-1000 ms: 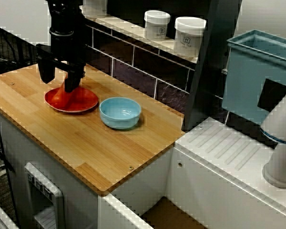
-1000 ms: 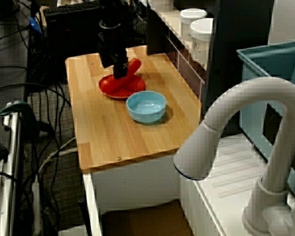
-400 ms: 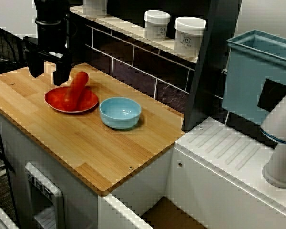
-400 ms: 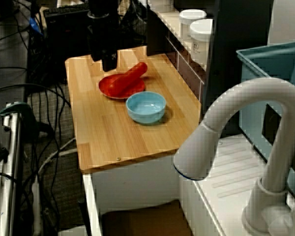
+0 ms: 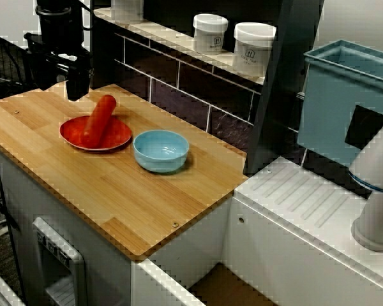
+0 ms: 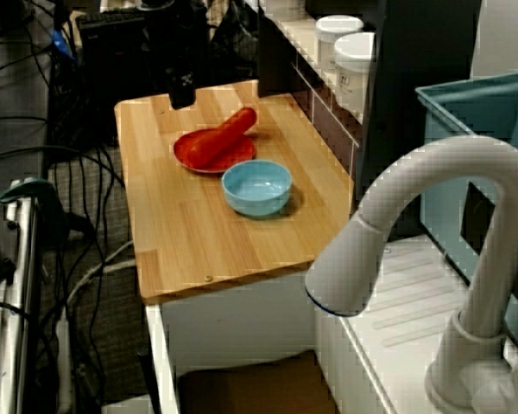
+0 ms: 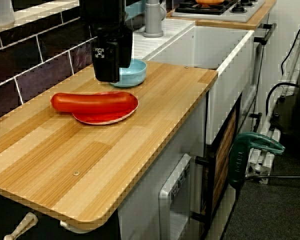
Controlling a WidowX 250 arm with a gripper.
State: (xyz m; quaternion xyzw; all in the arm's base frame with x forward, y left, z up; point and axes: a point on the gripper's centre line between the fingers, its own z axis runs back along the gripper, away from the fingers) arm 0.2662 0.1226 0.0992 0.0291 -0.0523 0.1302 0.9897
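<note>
Two dark fingers of the gripper (image 5: pixel 59 81) stand apart with nothing between them, hanging in the air above the wooden counter (image 5: pixel 115 197) near its far corner. In the low view from the counter's end the gripper shows as one black block, so the gap can only be read in the view across the counter. Just beside and below it lies the sausage (image 5: pixel 99 120) (a long, smooth, red one), clear of the fingers. It rests on the red plate (image 5: pixel 120 136) with one end reaching past the rim toward the tiled wall (image 5: pixel 179 86). Close beside the plate, but not touching it, stands a blue bowl (image 5: pixel 161 150), upright. On the ledge above the tiles sit two white jars (image 5: pixel 253 48) with lids. Past the counter's end comes a white ribbed draining board (image 5: pixel 306 204), then a grey-white tap (image 5: pixel 378 191) and a blue bin (image 5: pixel 335 102) behind it.
</note>
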